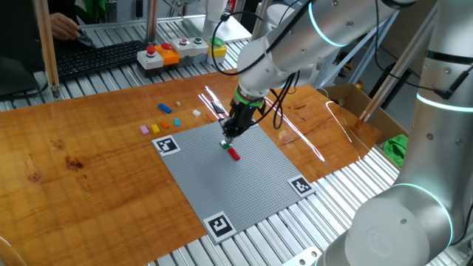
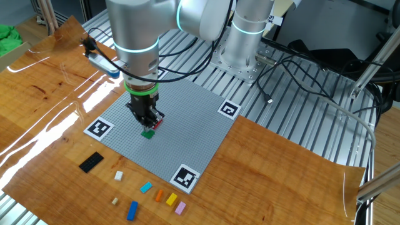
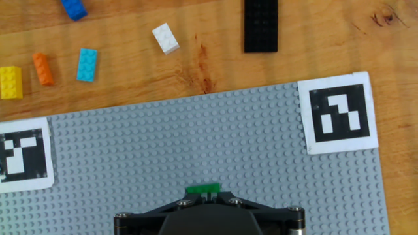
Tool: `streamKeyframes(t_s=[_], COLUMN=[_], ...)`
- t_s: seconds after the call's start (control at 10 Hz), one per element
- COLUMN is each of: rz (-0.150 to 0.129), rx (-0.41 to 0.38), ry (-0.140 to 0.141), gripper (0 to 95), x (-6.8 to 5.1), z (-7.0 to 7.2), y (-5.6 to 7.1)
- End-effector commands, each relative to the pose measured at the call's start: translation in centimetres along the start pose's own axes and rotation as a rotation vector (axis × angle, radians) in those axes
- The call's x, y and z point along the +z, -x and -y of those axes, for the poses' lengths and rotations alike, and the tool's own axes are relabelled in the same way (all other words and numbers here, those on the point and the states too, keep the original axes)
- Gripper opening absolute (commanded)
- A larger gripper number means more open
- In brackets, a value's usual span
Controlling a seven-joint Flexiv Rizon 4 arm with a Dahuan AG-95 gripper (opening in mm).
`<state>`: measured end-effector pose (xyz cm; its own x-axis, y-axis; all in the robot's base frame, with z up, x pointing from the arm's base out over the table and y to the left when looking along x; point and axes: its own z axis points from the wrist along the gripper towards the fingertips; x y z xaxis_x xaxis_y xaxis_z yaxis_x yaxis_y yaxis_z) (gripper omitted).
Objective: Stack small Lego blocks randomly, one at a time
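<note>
My gripper (image 1: 228, 137) stands low over the middle of the grey baseplate (image 1: 244, 185). It is shut on a green block (image 1: 225, 145), which is at the plate's surface. A red block (image 1: 234, 154) lies on the plate right beside it. In the other fixed view the green block (image 2: 148, 132) shows under the fingers. In the hand view it (image 3: 202, 189) pokes out past the fingertips. Loose blocks lie on the wood: blue (image 3: 74, 8), white (image 3: 165, 38), cyan (image 3: 87, 64), orange (image 3: 44, 68), yellow (image 3: 10, 82) and pink (image 2: 181, 207).
A long black brick (image 3: 261, 25) lies on the wood beyond the plate. Marker tags (image 3: 341, 112) sit at the plate's corners. A button box (image 1: 159, 55) and keyboard (image 1: 96, 59) stand at the table's back, a cardboard box (image 1: 355, 100) to the right.
</note>
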<state>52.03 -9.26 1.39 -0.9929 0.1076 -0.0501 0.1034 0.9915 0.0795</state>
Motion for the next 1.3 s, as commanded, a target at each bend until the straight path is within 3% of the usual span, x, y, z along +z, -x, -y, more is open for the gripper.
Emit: streamKeyframes(t_s=[0.1,0.6,0.9,1.1,1.3], rz=[-0.003,-0.004,0.016,0.014,-0.024], rx=[0.002,-0.002,-0.009,-0.003,0.001], ry=[0.003,-0.008,-0.002,-0.005,-0.012], gripper=[0.0,0.0,0.0,0.0,0.0], x=[-0.1,0.0,1.8,1.1,-0.1], z=[-0.1,-0.4,-0.1,-0.3,-0.6], y=[0.0,-0.2,-0.5,-0.3,-0.1])
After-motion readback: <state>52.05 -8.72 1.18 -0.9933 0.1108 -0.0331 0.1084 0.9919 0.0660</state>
